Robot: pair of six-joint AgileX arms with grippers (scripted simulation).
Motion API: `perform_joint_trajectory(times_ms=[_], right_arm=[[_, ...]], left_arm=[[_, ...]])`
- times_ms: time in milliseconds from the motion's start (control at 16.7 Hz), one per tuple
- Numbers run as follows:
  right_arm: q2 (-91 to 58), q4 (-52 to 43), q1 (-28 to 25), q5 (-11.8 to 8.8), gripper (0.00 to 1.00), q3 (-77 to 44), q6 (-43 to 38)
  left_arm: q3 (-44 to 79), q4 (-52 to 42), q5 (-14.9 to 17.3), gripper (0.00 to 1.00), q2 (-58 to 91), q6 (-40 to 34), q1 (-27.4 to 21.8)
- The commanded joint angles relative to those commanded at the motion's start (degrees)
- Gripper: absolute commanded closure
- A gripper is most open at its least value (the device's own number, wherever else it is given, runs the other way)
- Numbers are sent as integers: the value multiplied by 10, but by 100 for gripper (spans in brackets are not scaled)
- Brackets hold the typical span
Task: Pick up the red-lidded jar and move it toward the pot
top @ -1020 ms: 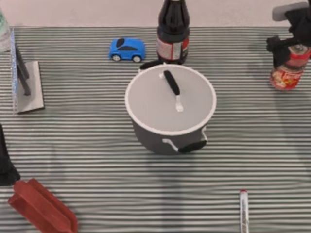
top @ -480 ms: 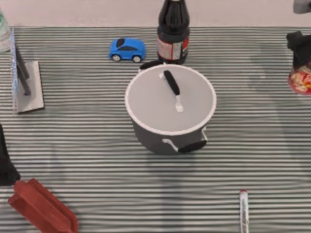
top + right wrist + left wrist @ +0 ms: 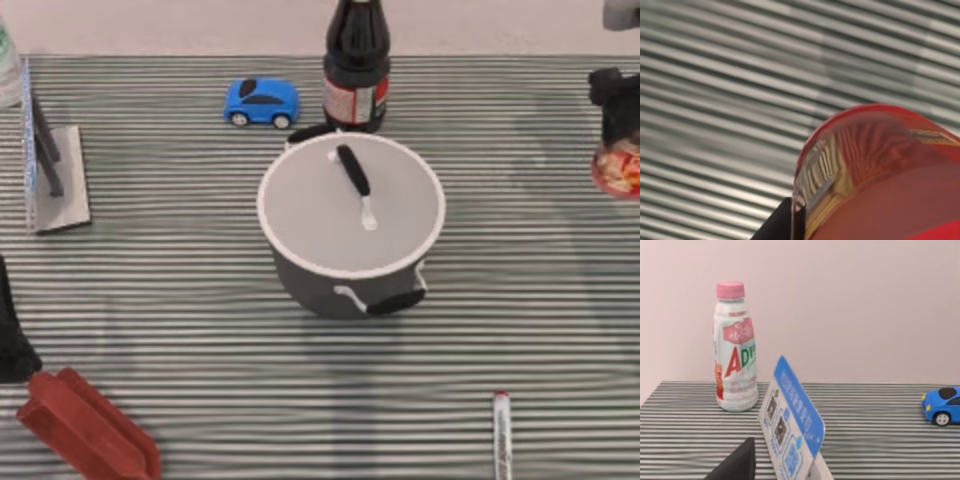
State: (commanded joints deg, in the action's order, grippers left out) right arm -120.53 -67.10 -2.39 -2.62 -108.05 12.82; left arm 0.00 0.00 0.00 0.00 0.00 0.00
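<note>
At the near left corner of the striped table (image 3: pixel 180 330) our left gripper (image 3: pixel 10 345) sits parked beside a red block (image 3: pixel 90 425); we cannot tell how it stands, since only a dark edge of it shows. A marker (image 3: pixel 501 432) lies at the near edge, right of centre.

In the middle of the table stands the pot (image 3: pixel 350 230), lid on, black handle across the top. It has bare cloth on its right side, which is the side we should approach from.

Farther back and at the far right edge, our right gripper (image 3: pixel 618 120) pinches the red-lidded jar (image 3: pixel 620 168), which hangs lifted off the table (the right wrist view shows its curved label (image 3: pixel 875 170) close up with striped cloth well below it). So we judge the pick done and the carry just starting: the jar is well apart from the pot.

The next move calls for a steady sweep leftward toward the pot, keeping the pinch firm and stopping short of the pot's rim and side handle (image 3: pixel 392 302).

At the far edge stand a dark bottle (image 3: pixel 356 70) and a blue toy car (image 3: pixel 261 102), both clear of that path.
</note>
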Motion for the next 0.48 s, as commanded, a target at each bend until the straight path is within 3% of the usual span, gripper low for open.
perform_joint_trajectory(times_ms=[180, 480], right_arm=[[7, 25, -29, 12, 100, 32, -56], [27, 91, -102, 43, 100, 116, -216]], left_arm=[[0, 0, 0, 0, 0, 0, 0], [0, 0, 0, 0, 0, 0, 0]])
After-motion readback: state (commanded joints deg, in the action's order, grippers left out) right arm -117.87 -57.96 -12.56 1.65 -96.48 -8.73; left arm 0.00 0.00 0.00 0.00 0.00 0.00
